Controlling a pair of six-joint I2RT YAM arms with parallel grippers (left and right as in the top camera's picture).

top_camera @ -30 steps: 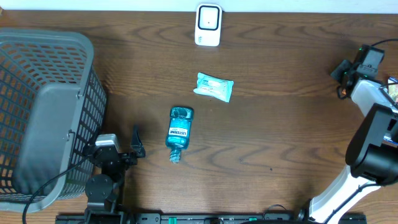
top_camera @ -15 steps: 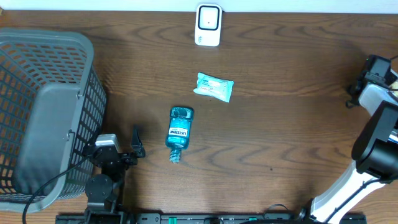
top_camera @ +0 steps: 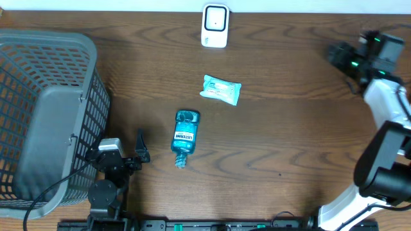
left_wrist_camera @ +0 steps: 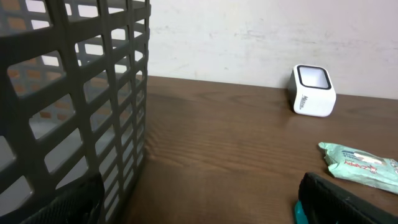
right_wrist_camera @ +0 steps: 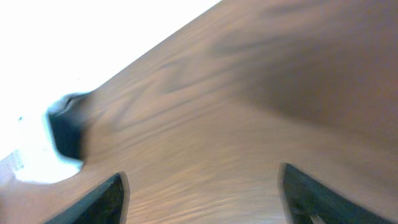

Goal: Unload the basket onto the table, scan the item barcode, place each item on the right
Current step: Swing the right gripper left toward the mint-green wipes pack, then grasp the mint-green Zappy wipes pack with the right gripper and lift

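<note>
A white barcode scanner stands at the back middle of the table, and it shows again far ahead in the left wrist view. A pale green wipes pack lies flat in front of it. Nearer the front lies a teal mouthwash bottle with its cap toward the front edge. My left gripper rests open and empty at the front left, just left of the bottle. At the back right, my right gripper hangs over bare wood, open and empty.
A tall grey mesh basket fills the left side, close against my left arm. Its wall blocks the left half of the left wrist view. The right wrist view is blurred, with a white and dark shape at its left edge.
My right gripper has swung from the table's right edge toward the back and left, and its jaws have gone from shut to open. The left arm and the items have not moved.
</note>
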